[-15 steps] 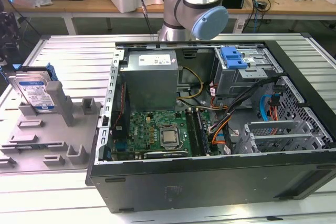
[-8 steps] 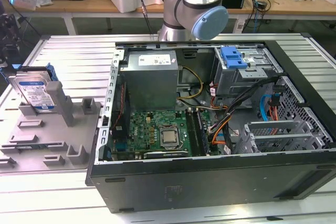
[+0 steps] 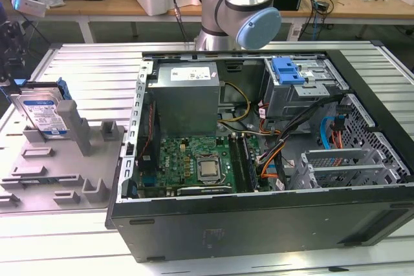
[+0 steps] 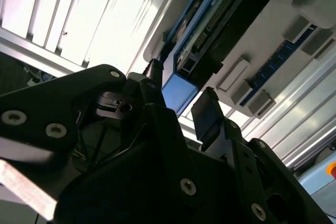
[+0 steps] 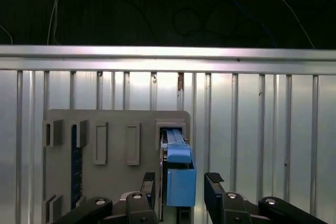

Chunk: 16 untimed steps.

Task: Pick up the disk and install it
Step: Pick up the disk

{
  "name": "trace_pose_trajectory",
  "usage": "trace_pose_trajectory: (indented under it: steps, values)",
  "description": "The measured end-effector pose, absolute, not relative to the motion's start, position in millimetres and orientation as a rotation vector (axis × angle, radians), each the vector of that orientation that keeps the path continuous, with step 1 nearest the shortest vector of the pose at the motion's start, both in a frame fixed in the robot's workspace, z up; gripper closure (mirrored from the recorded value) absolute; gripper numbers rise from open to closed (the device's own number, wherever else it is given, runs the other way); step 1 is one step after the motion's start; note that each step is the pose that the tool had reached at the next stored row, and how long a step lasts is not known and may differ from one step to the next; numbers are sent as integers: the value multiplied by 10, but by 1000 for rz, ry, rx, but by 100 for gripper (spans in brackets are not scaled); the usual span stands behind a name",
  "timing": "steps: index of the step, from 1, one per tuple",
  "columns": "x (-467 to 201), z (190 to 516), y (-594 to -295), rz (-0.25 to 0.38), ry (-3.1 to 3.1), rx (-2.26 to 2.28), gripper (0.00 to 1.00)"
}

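Slotted alu table (image 3: 84,63) carries the open PC case (image 3: 259,224) and, at the exterior view's left, a grey holder (image 3: 97,153). The disk (image 3: 45,114) stands on edge, slightly tilted, in a holder slot, well apart from the case. In both wrist views the gripper (image 5: 181,181) sits at the disk's blue rail end, fingers (image 5: 213,179) open, one each side, nothing clamped. Step in hand looks like the grasp. IMO: centre the rail btwn the pads so both touch together, close squarely, and keep the wrist in line w/ the slot so the disk can't bind on the holder walls.
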State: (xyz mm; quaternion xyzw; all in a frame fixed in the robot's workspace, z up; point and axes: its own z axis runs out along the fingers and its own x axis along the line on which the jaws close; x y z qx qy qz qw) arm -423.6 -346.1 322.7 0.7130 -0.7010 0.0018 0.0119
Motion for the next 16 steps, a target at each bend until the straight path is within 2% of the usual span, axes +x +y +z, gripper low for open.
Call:
trace_pose_trajectory:
  steps: [16]
  values:
    - [-4242,3093,-3461,9,-2182,2224,50]
